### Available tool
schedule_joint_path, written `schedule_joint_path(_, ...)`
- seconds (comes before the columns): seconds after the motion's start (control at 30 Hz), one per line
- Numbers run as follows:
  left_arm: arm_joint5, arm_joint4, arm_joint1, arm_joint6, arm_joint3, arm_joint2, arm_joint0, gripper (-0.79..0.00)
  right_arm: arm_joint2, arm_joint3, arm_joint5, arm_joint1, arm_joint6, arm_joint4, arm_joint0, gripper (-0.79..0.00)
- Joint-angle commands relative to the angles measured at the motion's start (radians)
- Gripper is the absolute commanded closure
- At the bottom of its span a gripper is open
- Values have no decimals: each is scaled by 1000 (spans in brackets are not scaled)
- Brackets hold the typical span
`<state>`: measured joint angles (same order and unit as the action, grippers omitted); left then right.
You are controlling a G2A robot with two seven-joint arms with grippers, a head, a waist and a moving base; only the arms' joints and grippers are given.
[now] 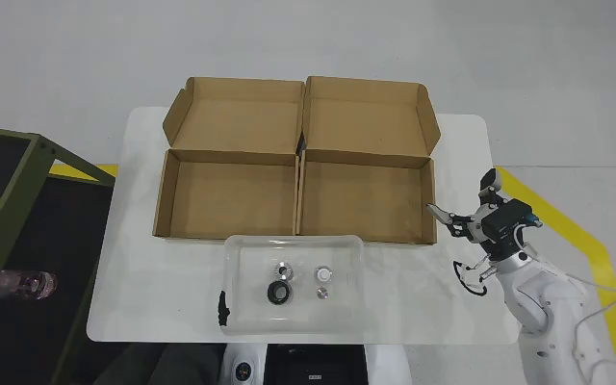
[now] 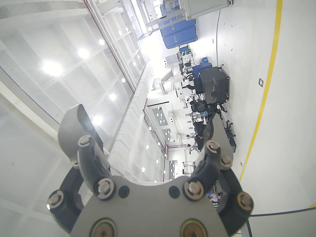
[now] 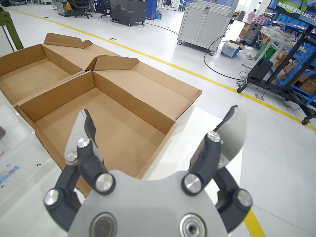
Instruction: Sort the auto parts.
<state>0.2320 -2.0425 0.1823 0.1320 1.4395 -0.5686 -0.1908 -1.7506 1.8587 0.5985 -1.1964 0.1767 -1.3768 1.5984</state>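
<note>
A clear plastic tray [image 1: 250,252] at the table's front holds the auto parts: a black ring [image 1: 279,291], a silver round part [image 1: 280,269], a white part [image 1: 324,275] and a small silver part [image 1: 324,294]. Behind it stand two open cardboard boxes, the left box [image 1: 231,199] and the right box [image 1: 364,202], both bare inside. My right gripper [image 1: 454,247] hovers open and holding nothing at the table's right side, beside the right box [image 3: 111,124]; in its wrist view the right gripper [image 3: 159,110] faces that box. My left gripper [image 2: 147,112] is open, holds nothing and points out across the hall.
The white table [image 1: 462,318] has free surface to the right of the boxes and tray. A dark green frame [image 1: 29,192] stands off the table's left edge. A corner of the tray [image 3: 14,154] lies next to the right box.
</note>
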Motion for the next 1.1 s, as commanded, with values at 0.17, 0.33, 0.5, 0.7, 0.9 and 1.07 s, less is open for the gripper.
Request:
schedule_joint_path(0.17, 0, 0, 0, 0, 0, 0, 0, -784, 0, 0, 0, 0, 0, 0, 0, -784)
schedule_joint_path(0.33, 0, 0, 0, 0, 0, 0, 0, -785, 0, 0, 0, 0, 0, 0, 0, -785)
schedule_joint_path(0.5, 0, 0, 0, 0, 0, 0, 0, -785, 0, 0, 0, 0, 0, 0, 0, -784)
schedule_joint_path(0.7, 0, 0, 0, 0, 0, 0, 0, -784, 0, 0, 0, 0, 0, 0, 0, -784)
schedule_joint_path(0.9, 0, 0, 0, 0, 0, 0, 0, -785, 0, -4, 4, 2, -29, 9, -2, -785)
schedule_joint_path(1.07, 0, 0, 0, 0, 0, 0, 0, -785, 14, 4, 101, 10, -73, 39, -23, -785)
